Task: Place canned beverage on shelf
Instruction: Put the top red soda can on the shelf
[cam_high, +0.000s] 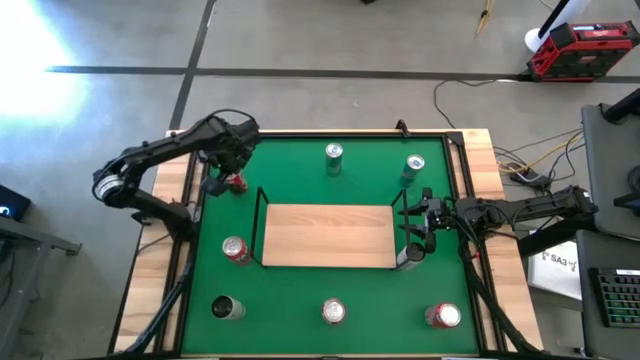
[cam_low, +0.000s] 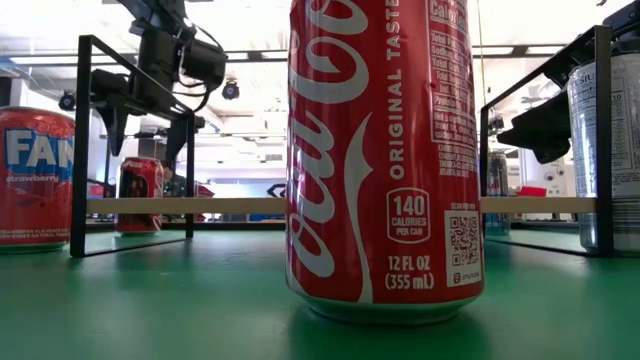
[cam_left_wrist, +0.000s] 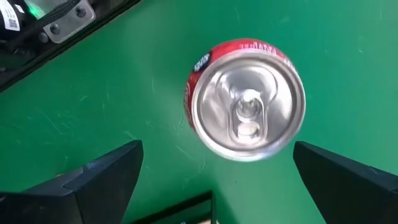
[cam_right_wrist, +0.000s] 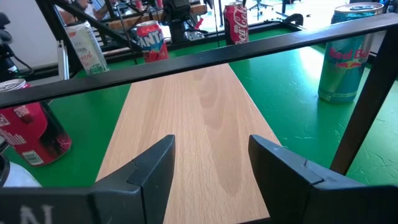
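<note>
1. The shelf (cam_high: 330, 236) is a flat rectangular light-wood board edged by a thin black wire frame with upright ends. It lies level, and its board is bare.
2. The red can (cam_high: 236, 183) stands upright just beyond the shelf's far-left corner, silver top and pull tab facing up.
3. The left hand (cam_high: 222, 180) hangs directly above that can, fingers spread wide on either side, not touching it.

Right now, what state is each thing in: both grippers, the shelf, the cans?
left gripper: open, above an upright red can
right gripper: open, empty, at the shelf's end
shelf: no cans on the board
Coca-Cola can: upright on the green mat
</note>
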